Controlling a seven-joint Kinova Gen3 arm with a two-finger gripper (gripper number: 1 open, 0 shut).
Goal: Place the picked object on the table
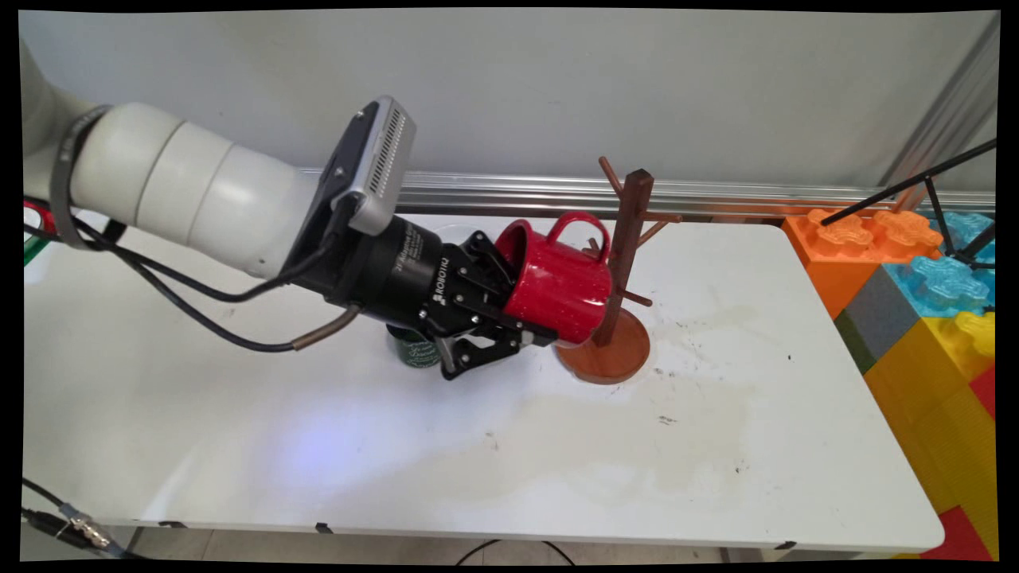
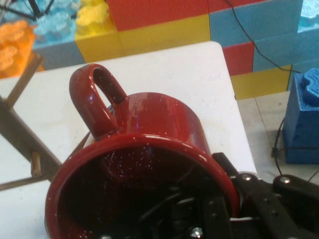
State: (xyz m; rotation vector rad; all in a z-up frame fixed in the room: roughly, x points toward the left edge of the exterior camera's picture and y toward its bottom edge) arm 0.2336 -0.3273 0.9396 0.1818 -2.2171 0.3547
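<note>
**Red mug held up beside the wooden rack**

You have the red mug (image 1: 557, 290) off the table (image 1: 716, 446). The gripper (image 1: 509, 314) has its jaws clamped on the mug's rim, one finger inside and one outside. The mug lies on its side in the air, handle up, its bottom end close against the post of the wooden rack (image 1: 621, 270). It hangs on no peg yet.

The rack stands near the table's far edge, about the middle. A dark green cup (image 1: 414, 350) sits under the gripper, well below it. The near half of the table is open. The big toy blocks (image 1: 915, 302) stand past the right edge.
</note>
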